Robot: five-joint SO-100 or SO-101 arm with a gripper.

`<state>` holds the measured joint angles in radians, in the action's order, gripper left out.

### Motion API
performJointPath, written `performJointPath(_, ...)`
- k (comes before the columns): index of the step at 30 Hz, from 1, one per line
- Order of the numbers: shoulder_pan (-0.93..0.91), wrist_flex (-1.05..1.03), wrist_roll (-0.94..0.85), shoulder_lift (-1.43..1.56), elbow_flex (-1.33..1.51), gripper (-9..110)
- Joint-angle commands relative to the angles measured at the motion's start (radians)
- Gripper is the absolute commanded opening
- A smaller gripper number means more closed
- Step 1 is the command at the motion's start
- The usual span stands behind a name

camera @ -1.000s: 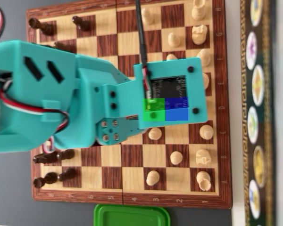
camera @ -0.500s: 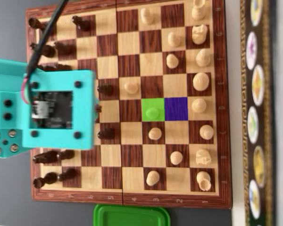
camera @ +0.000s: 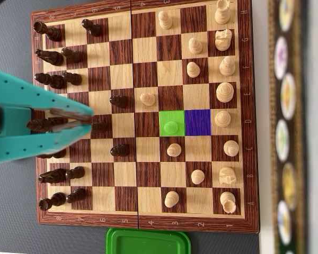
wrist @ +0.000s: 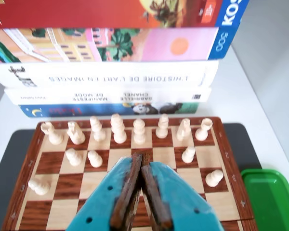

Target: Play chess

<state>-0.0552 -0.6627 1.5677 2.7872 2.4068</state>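
Observation:
The wooden chessboard (camera: 143,222) lies across the overhead view, with dark pieces (camera: 55,81) on the left and white pieces (camera: 224,92) on the right. A pawn (camera: 171,127) stands on a green-tinted square, and beside it is a purple-tinted square (camera: 197,122) with nothing on it. My teal gripper (camera: 90,120) hovers over the dark side, pointing right, shut with nothing between its brown pads. In the wrist view the gripper (wrist: 140,156) rises from the bottom edge over the chessboard (wrist: 231,159), facing the white pieces (wrist: 118,129).
A green tray (camera: 148,242) sits just off the board's near edge and shows at the right in the wrist view (wrist: 272,197). A stack of books (wrist: 111,77) stands behind the white back row. Two dark pawns (camera: 118,100) (camera: 119,150) and a white pawn (camera: 147,99) stand mid-board.
The arm has drawn back leftward from over the tinted squares to the dark side. Its body no longer covers the centre, and the pawn on the green square shows.

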Motion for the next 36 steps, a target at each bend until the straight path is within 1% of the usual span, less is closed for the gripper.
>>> performJointPath(1, -0.005, 0.149, 0.006, 0.101, 0.06, 0)
performJointPath(11, -0.005, 0.666, 0.009, 0.29, 0.27, 0)
performJointPath(15, -0.015, 0.874, 0.071, 0.356, 0.367, 0)
performJointPath(25, -0.017, 1.181, 0.067, 0.56, 0.54, 0)
performJointPath(31, -0.015, 1.443, 0.066, 0.558, 0.584, 0)
performJointPath(36, -0.015, 1.727, 0.074, 0.558, 0.65, 0)
